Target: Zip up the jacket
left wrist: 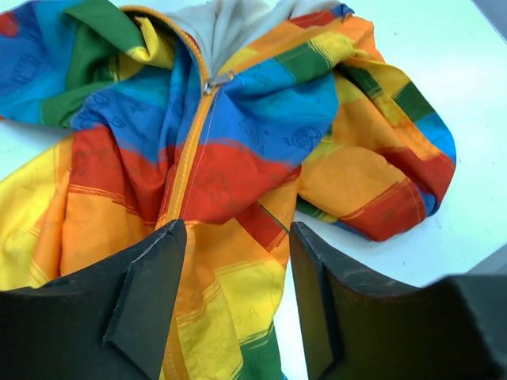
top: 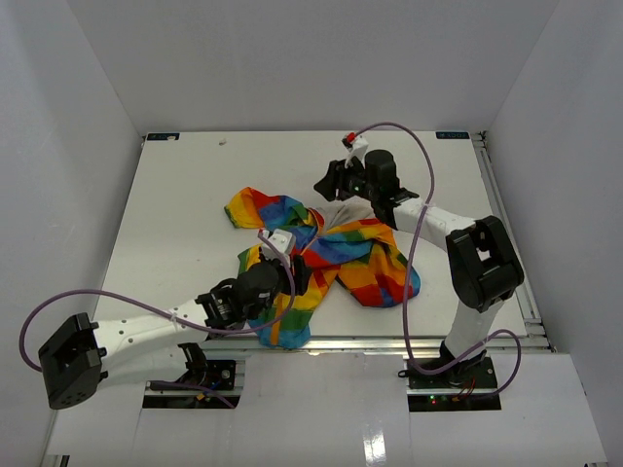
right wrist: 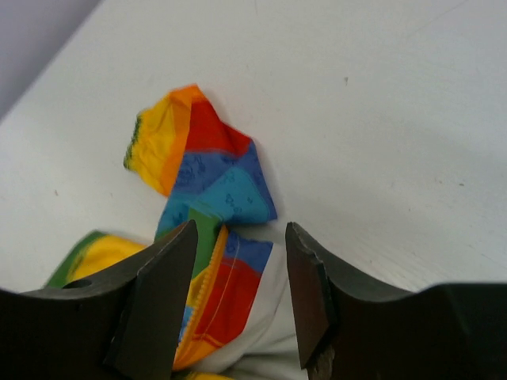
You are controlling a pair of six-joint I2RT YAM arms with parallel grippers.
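The rainbow jacket (top: 336,255) lies crumpled mid-table, partly zipped. In the left wrist view its orange zipper (left wrist: 190,150) runs up to a silver slider (left wrist: 214,81), with cream lining (left wrist: 230,20) showing above. My left gripper (top: 295,272) (left wrist: 238,237) is open above the middle of the jacket's front, with the fabric lying below its jaws. My right gripper (top: 328,184) (right wrist: 240,237) is open above the jacket's far, collar end, where orange zipper teeth (right wrist: 202,289) and cream lining (right wrist: 277,336) show. A folded sleeve (right wrist: 202,150) lies just beyond it.
The white table (top: 185,195) has walls on three sides. A metal rail (top: 506,214) runs along its right edge. Purple cables loop over both arms (top: 419,243).
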